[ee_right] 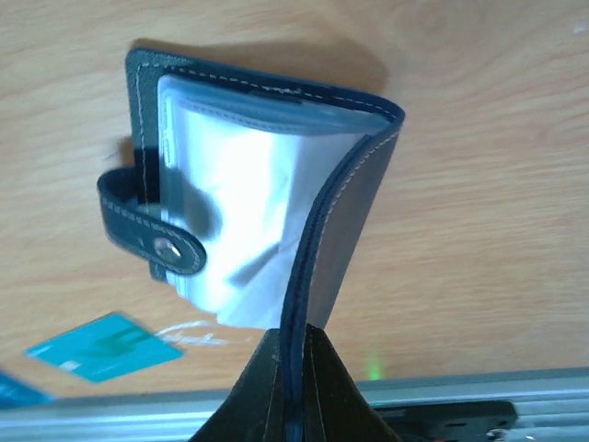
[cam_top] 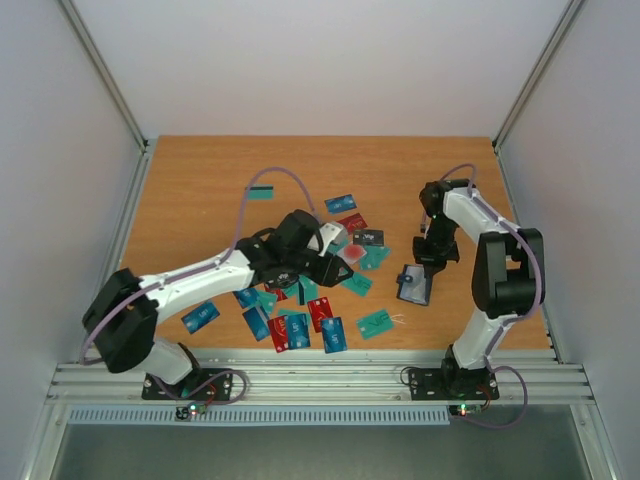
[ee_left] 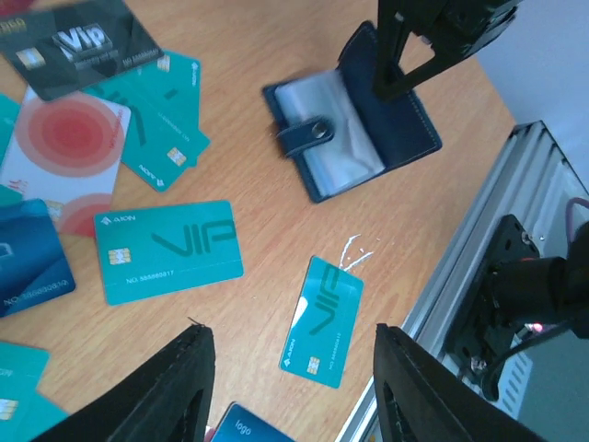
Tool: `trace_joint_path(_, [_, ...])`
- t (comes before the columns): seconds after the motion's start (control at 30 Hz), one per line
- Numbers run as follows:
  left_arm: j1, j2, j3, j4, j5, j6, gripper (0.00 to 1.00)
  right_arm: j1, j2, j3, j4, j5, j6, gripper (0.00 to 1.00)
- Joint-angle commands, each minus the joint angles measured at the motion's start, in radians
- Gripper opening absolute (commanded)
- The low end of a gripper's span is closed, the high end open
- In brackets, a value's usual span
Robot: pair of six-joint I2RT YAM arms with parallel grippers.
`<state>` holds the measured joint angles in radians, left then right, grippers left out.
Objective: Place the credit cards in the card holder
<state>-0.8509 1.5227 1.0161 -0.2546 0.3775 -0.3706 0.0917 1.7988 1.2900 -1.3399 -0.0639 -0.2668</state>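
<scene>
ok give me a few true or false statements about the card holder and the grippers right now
1. The right gripper is shut on one cover of the card holder. True.
2. The card holder is clasped shut. False: it is open, with its clear sleeves showing.
3. The left gripper holds a card. False: it is open, and the teal card below it lies flat on the table.
4. A black VIP card lies on the table. True.

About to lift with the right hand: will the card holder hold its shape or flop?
Likely floppy: the right hand pinches only one cover of the card holder, so the rest may swing at the fold. Its clear sleeves look loose and may fan out. Its undone clasp tab won't restrain them.
</scene>
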Motion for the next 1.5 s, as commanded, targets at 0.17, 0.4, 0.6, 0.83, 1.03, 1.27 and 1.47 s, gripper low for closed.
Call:
trace_joint_path(0.17, [0.117, -0.199, -0.074, 0.003, 0.103, 0.05, 0.75, 0.017, -0.23, 0.067, -0.076, -0.363, -0.001, 0.01])
trace_joint_path(0.4, [0.248, -0.255, -0.129, 0.101, 0.306, -0.054, 0.88, 0.019, -0.316, 0.131, -0.047, -0.651, 0.068, 0.01])
trace_joint_path(0.6, [0.34, -0.275, -0.143, 0.233, 0.409, -0.211, 0.88, 0.021, -0.362, 0.218, 0.009, -0.837, 0.137, 0.01])
trace_joint_path(0.83, [0.392, -0.228, -0.162, 0.565, 0.536, -0.495, 0.8, 0.036, -0.386, 0.316, 0.089, -1.008, 0.188, 0.01])
trace_joint_path(1.03, [0.401, -0.156, -0.184, 0.869, 0.597, -0.774, 0.69, 0.053, -0.395, 0.363, 0.179, -1.075, 0.239, 0.01])
trace_joint_path(1.27, [0.401, -0.12, -0.228, 1.03, 0.594, -0.912, 0.64, 0.062, -0.409, 0.361, 0.306, -1.124, 0.319, 0.01])
trace_joint_path(1.47, [0.401, -0.082, -0.241, 1.183, 0.602, -1.014, 0.53, 0.069, -0.409, 0.354, 0.338, -1.137, 0.333, 0.01])
